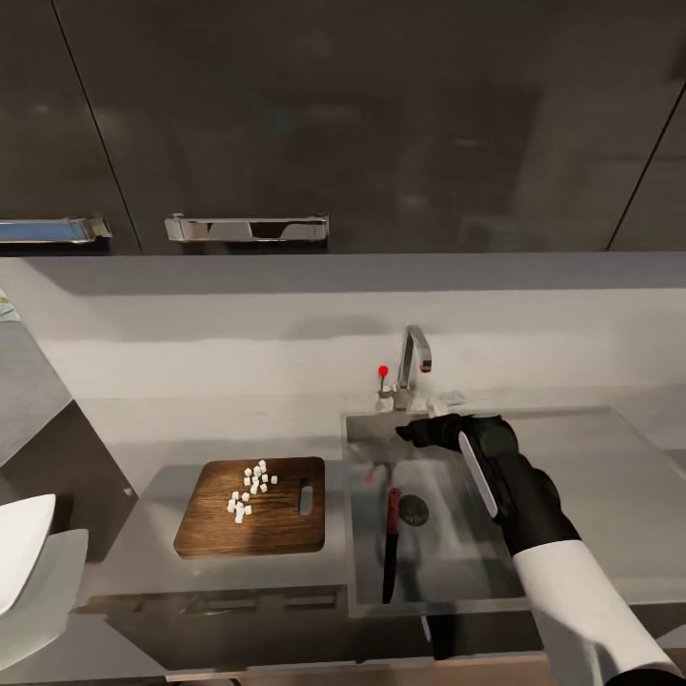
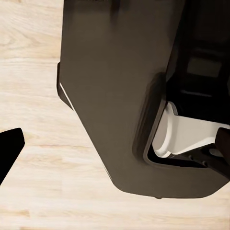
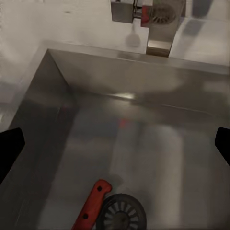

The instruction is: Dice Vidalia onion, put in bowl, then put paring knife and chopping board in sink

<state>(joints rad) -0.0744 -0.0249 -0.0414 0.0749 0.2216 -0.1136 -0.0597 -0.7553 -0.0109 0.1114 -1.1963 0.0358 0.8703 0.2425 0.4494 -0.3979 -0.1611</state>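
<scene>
Closest to us, at the front of the sink (image 1: 610, 495), the paring knife (image 1: 391, 548) lies flat on the basin floor, red handle pointing toward the tap and dark blade toward us, right beside the round drain (image 1: 413, 511). From our right wrist camera we catch that same red handle (image 3: 91, 203) just touching the edge of the drain grate (image 3: 120, 214). Off to the left on the table (image 1: 143, 557), the chopping board (image 1: 286, 529) sits just beside the sink's edge, and the diced onion (image 1: 250, 492) is scattered in a loose cluster of white cubes across its upper half. At our far left, a white shape (image 1: 19, 548) pokes into view; we can't tell what it is. Moving back, our right gripper (image 1: 412, 433) hangs over the rear of the basin, near the tap, and its jaws are spread wide with nothing between them, the two dark fingertips (image 3: 10, 146) at opposite edges of the wrist view. Our left gripper (image 2: 9, 148) looks down on pale wood flooring (image 2: 33, 57) and the robot's dark base (image 2: 110, 96); both fingertips show at opposite edges of the view, so its jaws stand wide open. Behind the basin, the chrome tap (image 1: 413, 360) with its red dot (image 1: 383, 371) stands against the pale wall, and dark cabinets (image 1: 333, 114) run overhead.
</scene>
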